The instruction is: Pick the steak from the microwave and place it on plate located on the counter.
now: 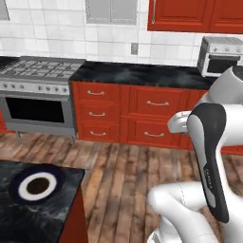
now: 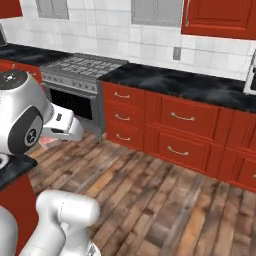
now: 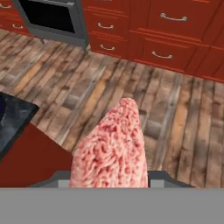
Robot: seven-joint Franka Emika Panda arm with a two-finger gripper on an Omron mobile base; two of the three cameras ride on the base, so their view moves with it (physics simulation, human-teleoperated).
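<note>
Arm: white Franka with dark joints, rising at the lower right of the left base view and the lower left of the right base view; elbow bent high, forearm reaching straight forward. Hand: white, held out over the wooden floor, well above it. Gripper (image 3: 109, 181): jaws closed on the steak (image 3: 111, 148), which sticks up between them, pink and marbled, in the hand view.
</note>
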